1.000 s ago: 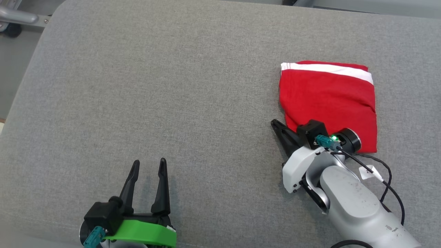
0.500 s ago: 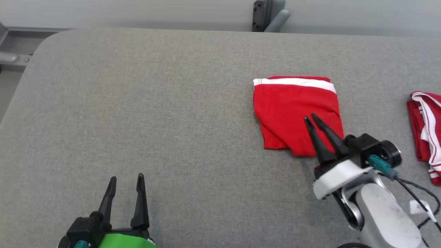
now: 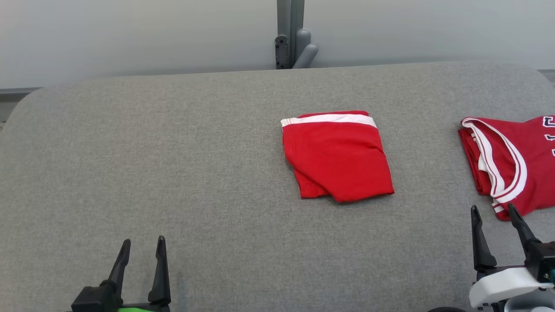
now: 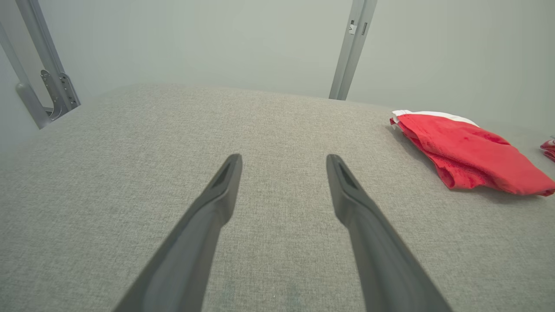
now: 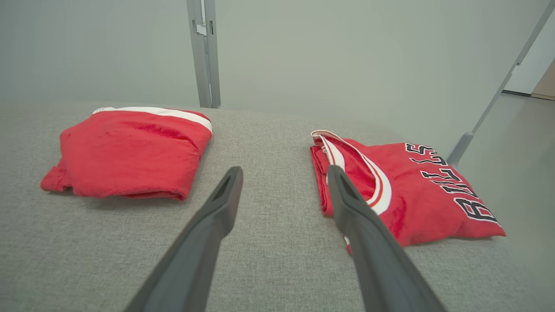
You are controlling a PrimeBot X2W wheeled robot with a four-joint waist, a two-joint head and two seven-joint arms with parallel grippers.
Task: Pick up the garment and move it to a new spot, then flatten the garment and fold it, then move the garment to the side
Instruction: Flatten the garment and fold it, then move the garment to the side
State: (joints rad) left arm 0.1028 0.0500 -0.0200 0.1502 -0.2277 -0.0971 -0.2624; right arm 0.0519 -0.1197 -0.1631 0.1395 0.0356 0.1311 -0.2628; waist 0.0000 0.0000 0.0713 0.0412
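The grey desk (image 3: 173,182) spans the head view, with a pale wall behind it and a grey post (image 3: 290,34) rising at its far edge. At the desk's right end lies a folded red jersey (image 3: 516,160), cut off by the frame edge in the head view. The right wrist view shows it whole, with black "BULLS" lettering and a white-trimmed neckline. The garment (image 3: 338,160), red with a white band along its far edge, lies folded flat right of the desk's centre, well apart from the jersey. From the left wrist view its stacked layers show at the near-left corner.

The left gripper (image 3: 143,239) hovers at the lower left and the right gripper (image 3: 493,207) at the lower right, just before the jersey. Both have their fingers spread apart and hold nothing.
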